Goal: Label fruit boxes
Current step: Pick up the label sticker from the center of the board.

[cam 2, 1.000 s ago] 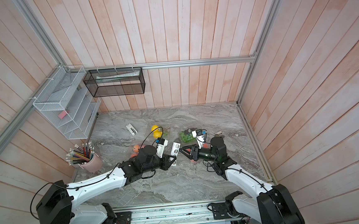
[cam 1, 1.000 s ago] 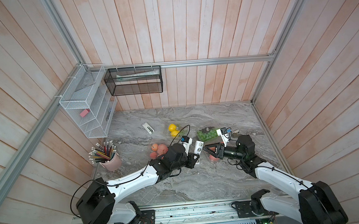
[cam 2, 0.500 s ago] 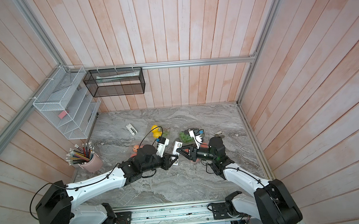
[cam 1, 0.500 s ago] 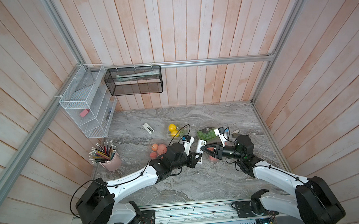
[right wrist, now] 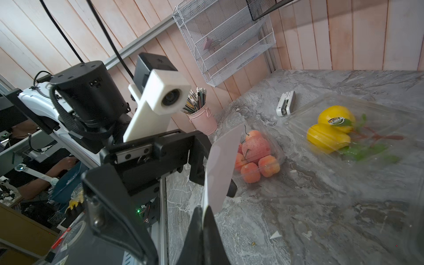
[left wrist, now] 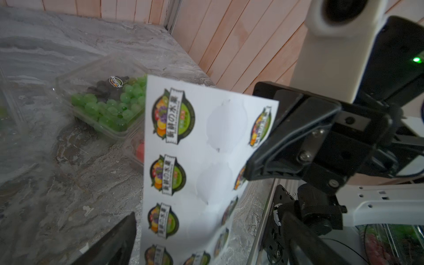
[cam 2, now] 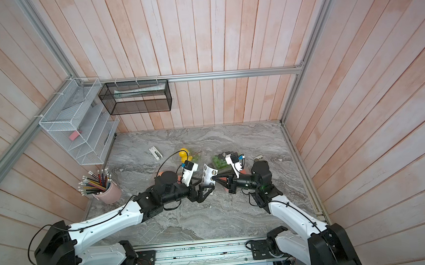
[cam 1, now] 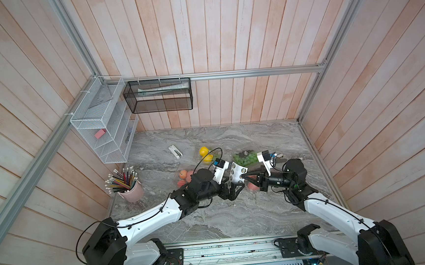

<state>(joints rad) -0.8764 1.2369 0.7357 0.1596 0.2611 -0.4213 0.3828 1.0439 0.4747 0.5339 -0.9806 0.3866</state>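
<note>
The fruit boxes are clear trays on the marble table. One holds yellow fruit [cam 1: 205, 154], one green and dark grapes [cam 1: 245, 157], one apples [cam 1: 185, 177], and one red fruit [cam 1: 253, 185] lies under my right arm. The grape tray [left wrist: 103, 107] and the yellow-fruit tray [right wrist: 332, 130] each carry a round sticker. A white sticker sheet [cam 1: 237, 173] stands upright between the arms. My right gripper [right wrist: 206, 213] is shut on the sheet's [right wrist: 220, 169] edge. My left gripper [cam 1: 232, 188] is open, its fingers [right wrist: 197, 158] spread on either side of the sheet [left wrist: 183, 160].
A pink cup of pencils [cam 1: 131, 190] stands at the left table edge. A white stapler [cam 1: 175, 151] lies to the left of the yellow-fruit tray. A white wire rack [cam 1: 103, 125] and a black mesh basket [cam 1: 157, 96] hang on the walls.
My right gripper moved left to the sheet and shut on its edge. My left gripper, which held the sheet, has opened wide and let go.
</note>
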